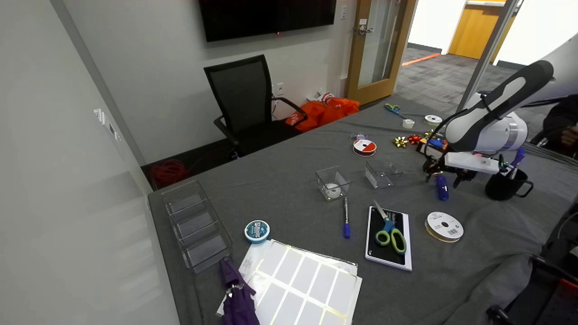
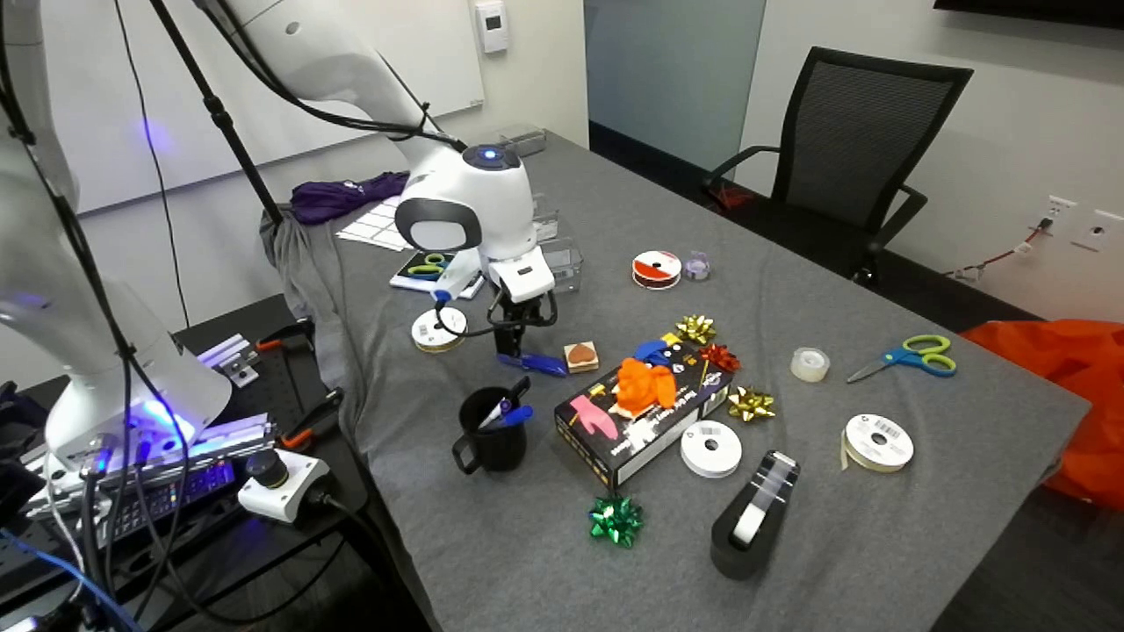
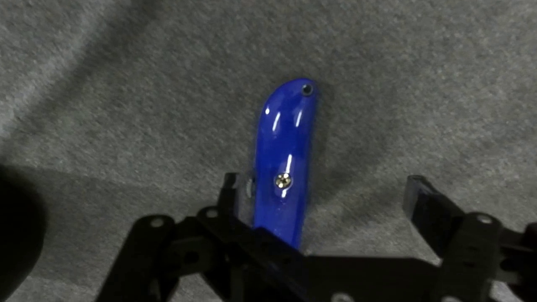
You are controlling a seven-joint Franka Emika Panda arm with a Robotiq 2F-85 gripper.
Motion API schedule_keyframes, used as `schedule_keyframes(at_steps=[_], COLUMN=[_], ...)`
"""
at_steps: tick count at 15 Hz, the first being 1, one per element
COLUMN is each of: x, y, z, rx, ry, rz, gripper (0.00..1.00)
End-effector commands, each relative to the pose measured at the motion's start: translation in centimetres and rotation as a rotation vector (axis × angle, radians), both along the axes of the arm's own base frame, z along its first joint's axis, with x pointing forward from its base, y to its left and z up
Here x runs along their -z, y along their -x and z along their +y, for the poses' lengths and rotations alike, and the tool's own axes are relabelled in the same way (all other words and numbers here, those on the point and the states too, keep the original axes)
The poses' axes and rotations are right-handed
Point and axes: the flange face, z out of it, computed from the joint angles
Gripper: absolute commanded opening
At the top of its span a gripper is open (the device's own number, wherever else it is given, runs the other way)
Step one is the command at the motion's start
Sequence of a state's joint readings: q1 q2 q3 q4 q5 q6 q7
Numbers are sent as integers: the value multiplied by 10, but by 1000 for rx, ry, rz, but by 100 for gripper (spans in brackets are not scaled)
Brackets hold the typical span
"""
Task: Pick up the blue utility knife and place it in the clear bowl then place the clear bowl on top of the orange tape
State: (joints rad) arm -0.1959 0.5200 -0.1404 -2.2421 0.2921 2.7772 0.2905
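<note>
One clear box point(image 1: 322, 186) with a white roll point(image 1: 333, 191) in it, on the grey cloth point(image 1: 289, 198) in an exterior view; we read rightward from there. Next, the orange tape point(image 1: 364, 147), lying flat. Then what we take for the clear bowl point(image 1: 381, 178), a guess, since it looks square-sided. Then the blue utility knife point(image 1: 442, 188), flat on the cloth beneath the gripper point(image 3: 323, 180); black mug point(image 1: 502, 186) beyond. Wrist view, left to right: a finger point(image 3: 228, 197) just beside the knife, the knife itself, a wider gap, the second finger point(image 3: 423, 201). So the gripper is spread and holds nothing. We judge the knife stiff, modest in weight, hard to break, its glossy shell likely to slip. Best hold: across the sides near the screw point(image 3: 283, 180), centred first so the nearer finger does not shove it, going gently at the ribbed nub point(image 3: 250, 187), perhaps the blade slider. Only the wrist view gives us screw, nub and uneven gaps, yet gripper hardware hides the knife's lower end there. An exterior view adds a small wooden block point(image 2: 580, 357) just beside one end of the knife; touching or not, we cannot tell. The wrist view shows neither block, tape nor bowl.
</note>
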Motion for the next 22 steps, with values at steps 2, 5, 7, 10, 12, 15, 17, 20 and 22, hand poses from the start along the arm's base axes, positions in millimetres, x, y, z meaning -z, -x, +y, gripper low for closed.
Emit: schedule_keyframes(at_steps=[2,5,7,10,12,15,17,20,22], x=[15,24,28,31,28,22,16,9,4], y=[-3,-4,-4,-5,-6,-5,-4,-1,3], z=[-12,-12,-13,-14,-15,-19,-21,-24,-26], rx=[14,14,9,12,14,13,8,7,3], ry=[31,38,41,41,45,51,51,54,52], rz=[-27,-27,-24,-19,-23,-24,-23,-19,-10], gripper=[100,98,74,54,41,21,15,2,3])
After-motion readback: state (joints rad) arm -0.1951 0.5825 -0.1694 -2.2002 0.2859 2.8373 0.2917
